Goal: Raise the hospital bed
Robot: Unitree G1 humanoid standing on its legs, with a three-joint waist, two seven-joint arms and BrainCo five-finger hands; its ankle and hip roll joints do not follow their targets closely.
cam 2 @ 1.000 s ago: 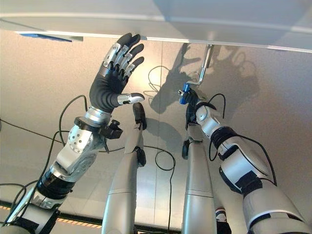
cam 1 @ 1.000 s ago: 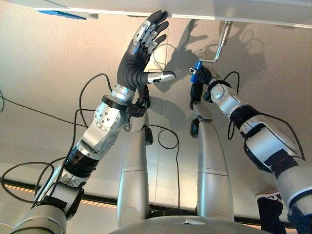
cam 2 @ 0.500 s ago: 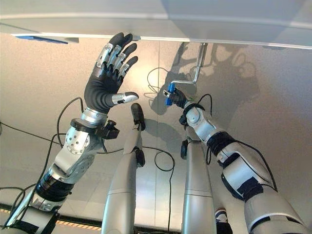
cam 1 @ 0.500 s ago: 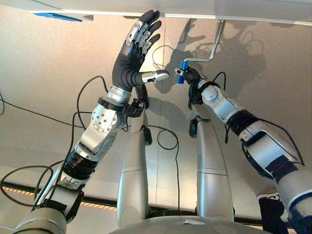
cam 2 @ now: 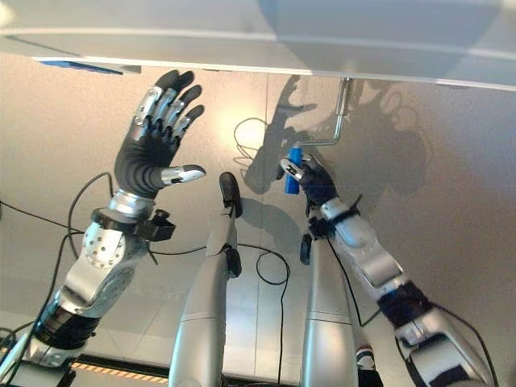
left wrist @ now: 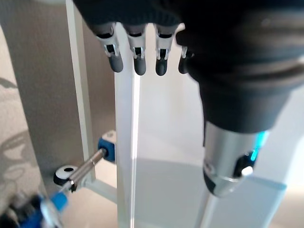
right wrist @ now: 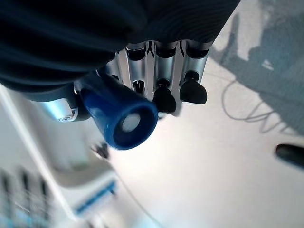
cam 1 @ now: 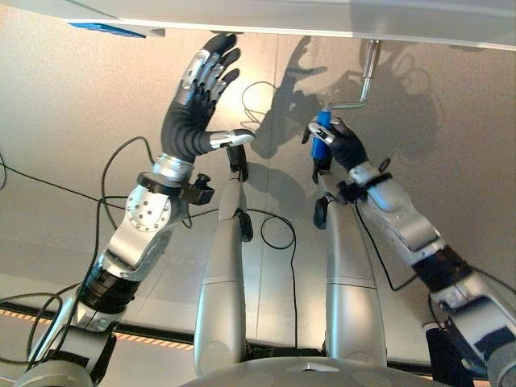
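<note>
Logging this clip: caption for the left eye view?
Right hand grips the blue crank handle; left hand open, raised.

The left hand point(cam 1: 193, 121) is reaching upward on a raised arm, fingers straight and spread, thumb jutting sideways, palm empty. The right hand point(cam 1: 337, 143) is stretching forward, its fingers point(right wrist: 164, 90) curling tightly around a blue handle point(right wrist: 118, 113).

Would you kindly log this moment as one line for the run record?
right hand: curled round blue crank handle | left hand: open, raised near bed frame edge, holding nothing | crank arm: hangs from frame
</note>
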